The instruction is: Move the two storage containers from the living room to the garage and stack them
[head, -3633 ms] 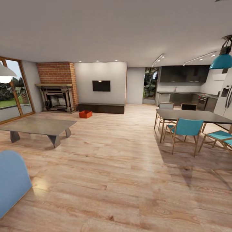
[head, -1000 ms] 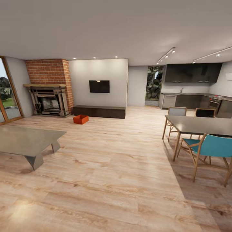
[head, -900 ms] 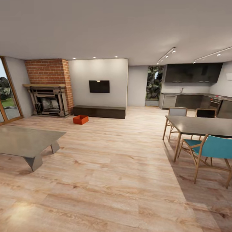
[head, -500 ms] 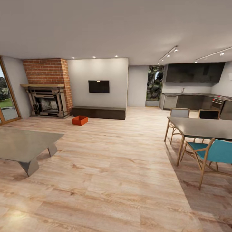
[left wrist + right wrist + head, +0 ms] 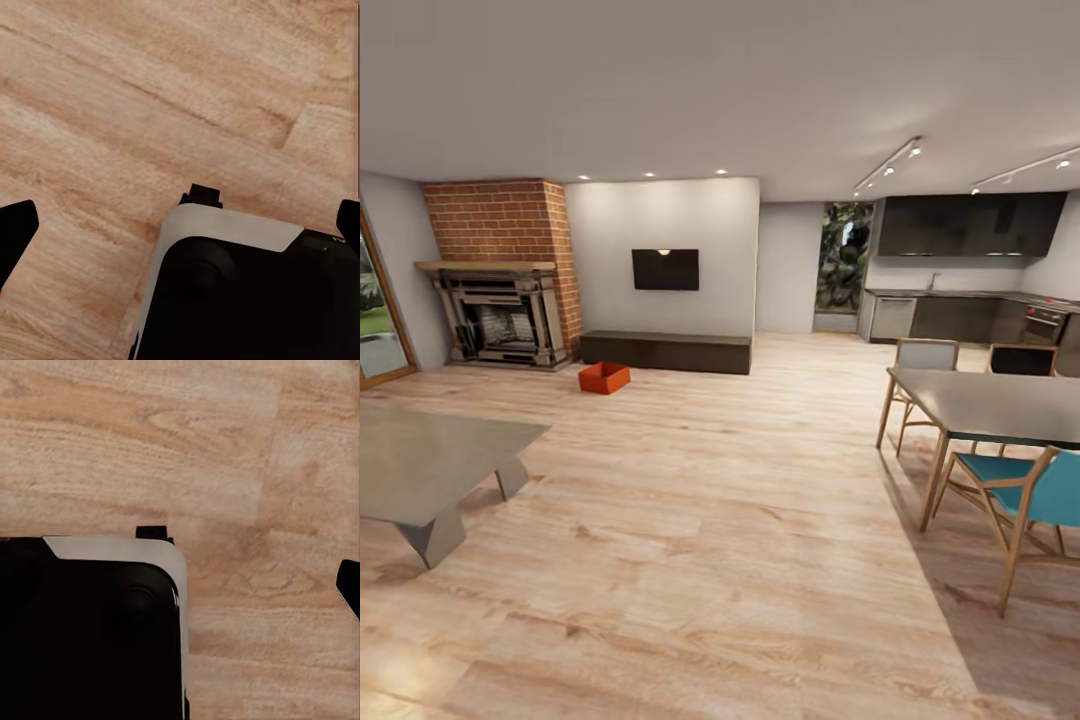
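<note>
Presently one storage container sits far off on plank floor; seemingly rigid, light, best gripped by opposite walls; both claws open and empty.

Pale plank floor, brick fireplace, wall TV, dining table.

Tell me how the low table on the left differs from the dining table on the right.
The low table sits close to the floor on angled slab legs; the dining table stands taller on thin wooden legs. The low table has no seats around it; the dining table has chairs drawn up. Both have flat grey tops and stand on the wood floor.
</note>
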`<state>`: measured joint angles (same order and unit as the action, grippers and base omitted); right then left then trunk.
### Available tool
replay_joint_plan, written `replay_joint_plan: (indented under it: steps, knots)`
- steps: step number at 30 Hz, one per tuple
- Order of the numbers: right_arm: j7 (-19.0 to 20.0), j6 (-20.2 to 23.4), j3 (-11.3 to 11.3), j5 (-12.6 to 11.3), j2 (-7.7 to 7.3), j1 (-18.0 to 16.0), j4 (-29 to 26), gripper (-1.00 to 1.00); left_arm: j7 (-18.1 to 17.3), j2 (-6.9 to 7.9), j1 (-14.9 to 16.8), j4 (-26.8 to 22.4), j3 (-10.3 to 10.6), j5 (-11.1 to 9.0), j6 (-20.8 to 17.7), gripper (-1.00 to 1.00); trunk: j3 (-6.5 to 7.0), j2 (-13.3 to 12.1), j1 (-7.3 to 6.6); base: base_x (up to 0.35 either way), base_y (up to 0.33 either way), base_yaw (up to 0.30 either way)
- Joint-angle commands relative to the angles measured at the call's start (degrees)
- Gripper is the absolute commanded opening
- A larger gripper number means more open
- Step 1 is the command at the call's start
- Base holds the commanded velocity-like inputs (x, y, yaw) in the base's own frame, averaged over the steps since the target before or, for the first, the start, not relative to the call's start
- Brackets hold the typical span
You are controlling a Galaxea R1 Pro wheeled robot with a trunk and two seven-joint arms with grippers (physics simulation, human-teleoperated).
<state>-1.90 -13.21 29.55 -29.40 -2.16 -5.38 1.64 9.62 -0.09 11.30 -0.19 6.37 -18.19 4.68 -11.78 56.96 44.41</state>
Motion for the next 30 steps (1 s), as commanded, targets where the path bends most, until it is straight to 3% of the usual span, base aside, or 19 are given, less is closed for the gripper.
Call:
replay_joint_plan:
  steps: [1, 30]
  knots:
    - [0.0, -0.3, 0.5, -0.4, 0.02, -0.1, 0.2, 1.00, 0.1, -0.02, 0.0, 0.0, 0.5, -0.5, 0.2, 1.00, -0.08, 0.0, 0.04, 0.323, 0.000, 0.000]
    - [0.0, -0.1, 0.5, -0.4, 0.04, -0.1, 0.1, 1.00, 0.1, 0.00, 0.0, 0.0, 0.5, -0.5, 0.2, 1.00, -0.08, 0.0, 0.04, 0.323, 0.000, 0.000]
